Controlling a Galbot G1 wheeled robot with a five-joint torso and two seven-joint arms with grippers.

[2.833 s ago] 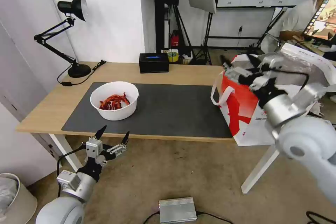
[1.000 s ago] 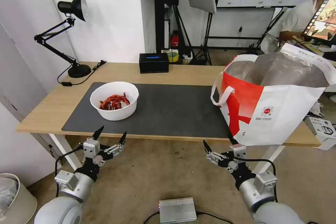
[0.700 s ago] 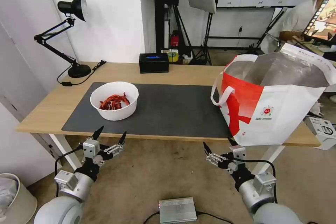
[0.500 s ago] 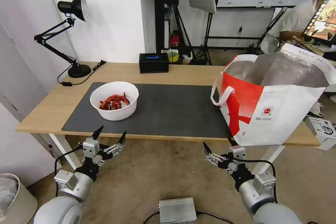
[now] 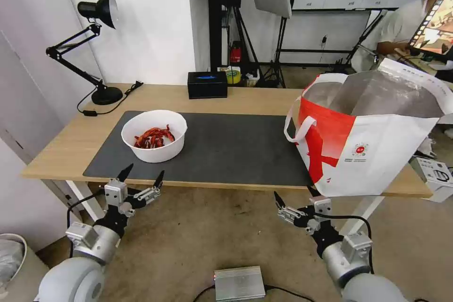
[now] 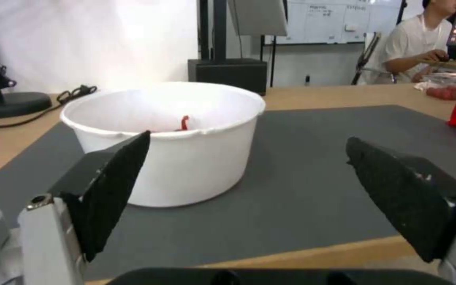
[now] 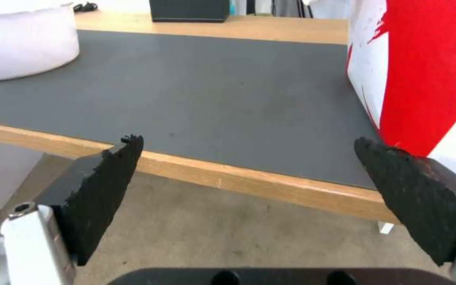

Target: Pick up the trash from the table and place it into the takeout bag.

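Observation:
The trash I see is a white round bowl (image 5: 154, 141) of red scraps (image 5: 153, 137), standing on the left part of the dark grey mat (image 5: 226, 148) on the light-wood table (image 5: 75, 139). The wrist view shows that bowl (image 6: 170, 138) just ahead of my left gripper (image 6: 246, 174). My left gripper (image 5: 143, 175) is open, just in front of the table's near edge below the bowl. The white and red takeout bag (image 5: 373, 137) stands open at the table's right end. In front of it my right gripper (image 5: 295, 193) hangs open, facing the table edge (image 7: 228, 174) and the bag (image 7: 423, 67).
A black desk lamp (image 5: 96, 37) stands at the back left corner and a black box (image 5: 207, 84) at the back middle. A silver unit (image 5: 239, 283) lies on the floor between the arms. A bin (image 5: 19, 264) is at the far left.
My right arm came down from the bag's opening to just in front of the table edge. In the last half second my left gripper shifted slightly left and forward; the right one has stayed still.

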